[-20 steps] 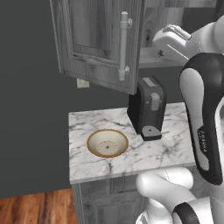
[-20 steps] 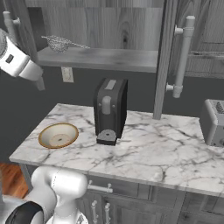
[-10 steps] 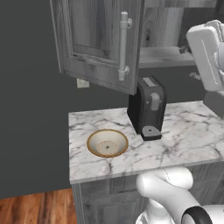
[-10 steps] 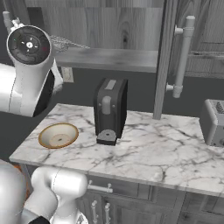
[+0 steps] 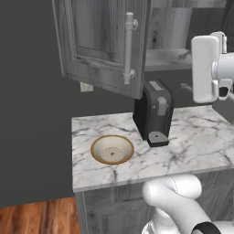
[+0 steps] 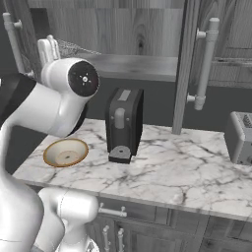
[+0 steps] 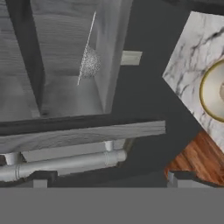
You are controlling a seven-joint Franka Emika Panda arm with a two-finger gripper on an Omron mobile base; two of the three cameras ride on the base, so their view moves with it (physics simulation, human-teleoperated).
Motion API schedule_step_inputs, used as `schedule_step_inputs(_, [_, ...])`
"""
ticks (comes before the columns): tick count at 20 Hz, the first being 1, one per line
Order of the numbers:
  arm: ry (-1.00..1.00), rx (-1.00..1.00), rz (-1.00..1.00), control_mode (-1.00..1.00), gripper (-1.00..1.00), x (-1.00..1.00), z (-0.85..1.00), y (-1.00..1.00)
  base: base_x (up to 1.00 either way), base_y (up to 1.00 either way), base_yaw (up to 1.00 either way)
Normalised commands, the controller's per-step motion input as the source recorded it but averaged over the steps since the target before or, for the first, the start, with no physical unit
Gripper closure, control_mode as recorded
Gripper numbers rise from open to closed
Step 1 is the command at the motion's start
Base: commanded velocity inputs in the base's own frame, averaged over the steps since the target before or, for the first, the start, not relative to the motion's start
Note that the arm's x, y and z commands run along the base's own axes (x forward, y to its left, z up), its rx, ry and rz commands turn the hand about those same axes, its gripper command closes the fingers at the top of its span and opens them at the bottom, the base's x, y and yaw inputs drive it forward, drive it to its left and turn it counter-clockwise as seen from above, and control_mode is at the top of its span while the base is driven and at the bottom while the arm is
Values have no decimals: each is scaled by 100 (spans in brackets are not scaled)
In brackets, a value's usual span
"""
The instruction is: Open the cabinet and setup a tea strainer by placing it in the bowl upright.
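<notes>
Ahead of the hand [image 7: 105,181]: cabinet [image 7: 65,52], door swung open. Worktop [image 5: 192,137] off to one side, carrying bowl [image 5: 112,149]. Tea strainer [image 7: 89,62] on cabinet shelf, well beyond fingertips. Hand's fingers apart, holding nothing.

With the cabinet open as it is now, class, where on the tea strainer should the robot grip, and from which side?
Probably the rounded mesh basket of the tea strainer, approached through the cabinet's open front. Its thin handle looks too slim to pinch securely.

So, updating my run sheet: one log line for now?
cabinet: open | tea strainer: on shelf | bowl: empty | claw: open
</notes>
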Motion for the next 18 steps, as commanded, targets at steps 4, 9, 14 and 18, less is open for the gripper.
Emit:
schedule_step_inputs(4, [24, 28, 12, -100, -100, 40, -8, 10, 0, 0, 0])
schedule_step_inputs(9, [23, 24, 12, -100, -100, 21, 0, 0, 0, 0, 0])
schedule_step_inputs(14, [5, 7, 12, -100, -100, 5, 0, 3, 0, 0, 0])
schedule_step_inputs(18, [0, -1, 11, -100, -100, 9, -1, 21, 0, 0, 0])
